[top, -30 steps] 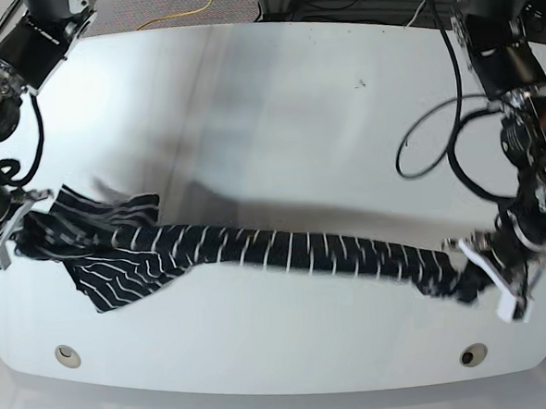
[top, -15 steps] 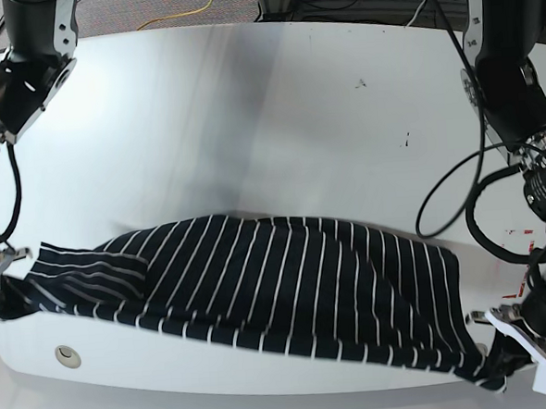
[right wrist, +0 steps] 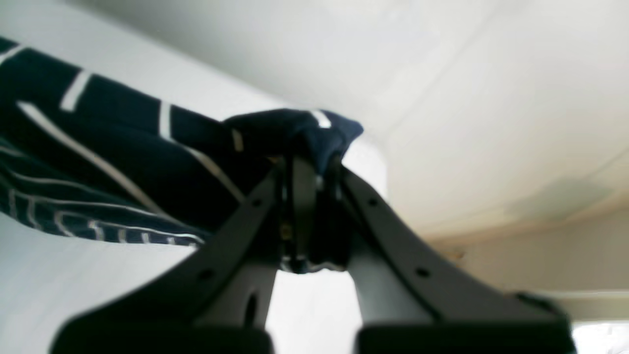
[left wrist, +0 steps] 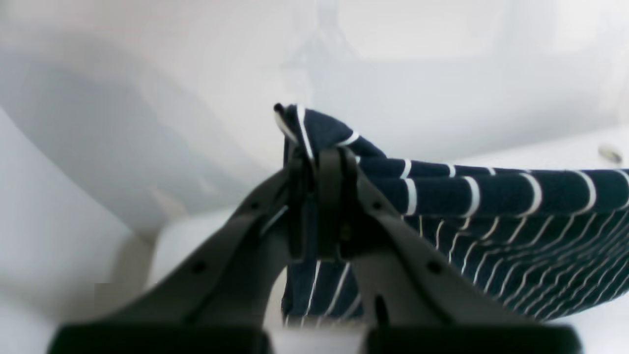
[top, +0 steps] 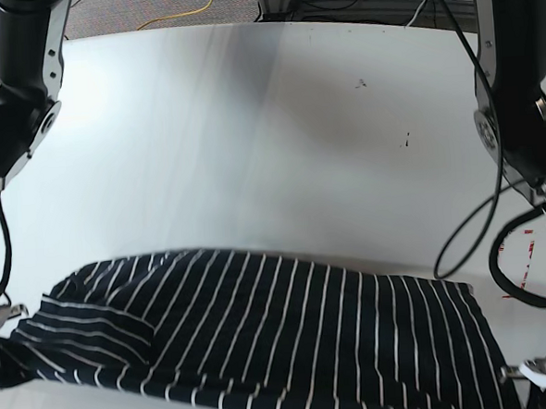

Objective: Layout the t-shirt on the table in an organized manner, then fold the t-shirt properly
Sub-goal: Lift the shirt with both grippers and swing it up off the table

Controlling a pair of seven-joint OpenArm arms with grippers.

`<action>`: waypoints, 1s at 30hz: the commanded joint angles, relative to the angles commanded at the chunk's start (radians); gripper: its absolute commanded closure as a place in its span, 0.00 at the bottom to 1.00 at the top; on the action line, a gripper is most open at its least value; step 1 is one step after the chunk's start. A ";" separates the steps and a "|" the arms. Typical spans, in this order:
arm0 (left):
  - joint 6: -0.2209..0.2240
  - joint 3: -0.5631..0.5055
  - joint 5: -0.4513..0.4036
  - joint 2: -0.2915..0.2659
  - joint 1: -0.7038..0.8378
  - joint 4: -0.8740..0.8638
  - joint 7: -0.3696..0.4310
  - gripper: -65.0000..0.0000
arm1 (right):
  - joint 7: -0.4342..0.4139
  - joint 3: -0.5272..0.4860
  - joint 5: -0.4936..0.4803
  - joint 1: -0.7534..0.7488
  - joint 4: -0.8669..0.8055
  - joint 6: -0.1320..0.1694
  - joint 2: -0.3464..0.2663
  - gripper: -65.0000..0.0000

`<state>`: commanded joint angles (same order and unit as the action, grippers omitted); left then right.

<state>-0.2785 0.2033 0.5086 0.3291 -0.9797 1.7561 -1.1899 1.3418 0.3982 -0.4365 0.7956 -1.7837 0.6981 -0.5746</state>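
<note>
the left end effector (left wrist: 319, 196) is clenched on a bunched corner of the striped t-shirt (top: 262, 335), and the right end effector (right wrist: 312, 206) is clamped the same way on the opposite corner, a knot of navy cloth poking out above its tips. in the base view the shirt hangs spread between the two, low over the near part of the white bench (top: 278, 139), with one layer doubled over near the left arm's end. the main risk, as i judge it, is that each grip holds only a small wad of fabric: a sharp pull apart could slip a corner free, and the cloth would drop in a heap. the lower hem runs out of the base view, so i cannot tell whether it lies on the bench or past its near edge; if it is past, setting it down here could let it slide off. the far half of the bench lies bare, so there is ample room to carry the shirt away from the near edge before lowering it; the dark cable (top: 470, 239) loops beside the right arm, near the shirt's corner.
</note>
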 joint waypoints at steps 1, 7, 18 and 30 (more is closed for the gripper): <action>0.000 0.000 0.000 0.000 -0.015 -0.011 0.000 0.99 | 0.000 -0.009 0.000 0.017 0.015 0.000 0.000 0.98; 0.000 0.000 0.002 0.000 -0.084 -0.075 0.000 0.99 | 0.000 -0.043 0.000 0.100 0.107 0.000 -0.023 0.98; 0.000 0.002 0.002 -0.002 -0.226 -0.155 0.003 0.99 | -0.006 -0.097 0.000 0.307 0.302 0.000 -0.025 0.98; 0.000 0.002 0.003 -0.002 -0.329 -0.241 0.005 0.99 | -0.031 -0.238 0.000 0.494 0.377 0.000 -0.025 0.98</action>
<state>-0.2785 0.2048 0.5117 0.3276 -1.3090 1.5152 -1.1853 1.3111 0.1603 -0.4365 1.2896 -1.4062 0.6981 -0.5992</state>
